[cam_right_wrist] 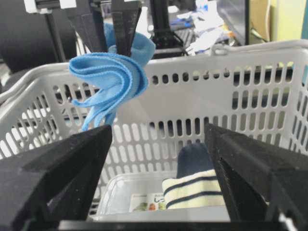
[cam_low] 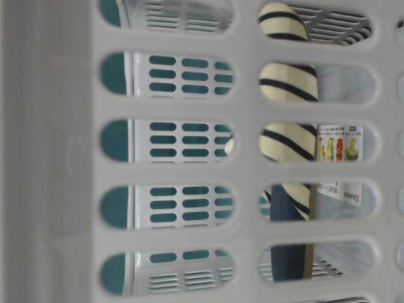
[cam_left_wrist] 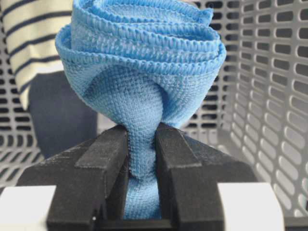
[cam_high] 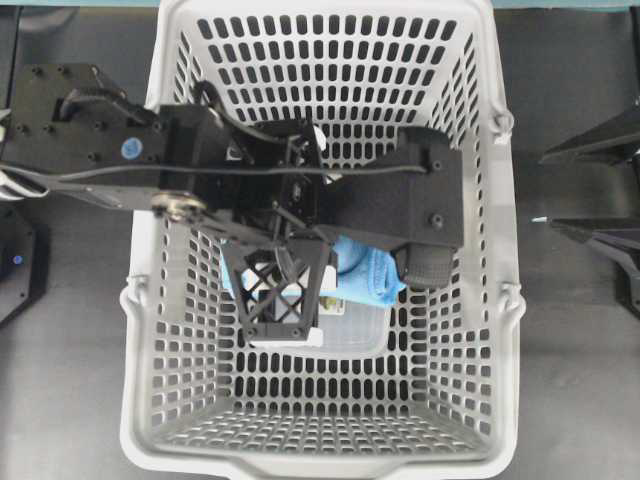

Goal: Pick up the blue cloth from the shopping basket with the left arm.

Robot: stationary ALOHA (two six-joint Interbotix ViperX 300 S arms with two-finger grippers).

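My left gripper (cam_left_wrist: 142, 161) is shut on the blue cloth (cam_left_wrist: 144, 72), pinching a bunched fold between its black fingers (cam_left_wrist: 103, 166). In the right wrist view the left gripper (cam_right_wrist: 113, 29) points down and holds the cloth (cam_right_wrist: 113, 72) hanging at about the rim height of the shopping basket (cam_right_wrist: 250, 48). From overhead the left arm reaches over the basket (cam_high: 512, 300); its lattice gripper (cam_high: 300, 280) covers part of the cloth (cam_high: 368, 270). My right gripper (cam_right_wrist: 159, 163) is open and empty outside the basket, at the overhead view's right edge (cam_high: 590, 192).
A cream-and-navy striped fabric item (cam_right_wrist: 195, 192) lies on top of a clear plastic container with a printed label (cam_right_wrist: 139, 199) on the basket floor. The striped item (cam_low: 287, 82) also shows through the basket wall (cam_low: 63, 158). Slotted walls (cam_left_wrist: 269, 96) stand close round the left gripper.
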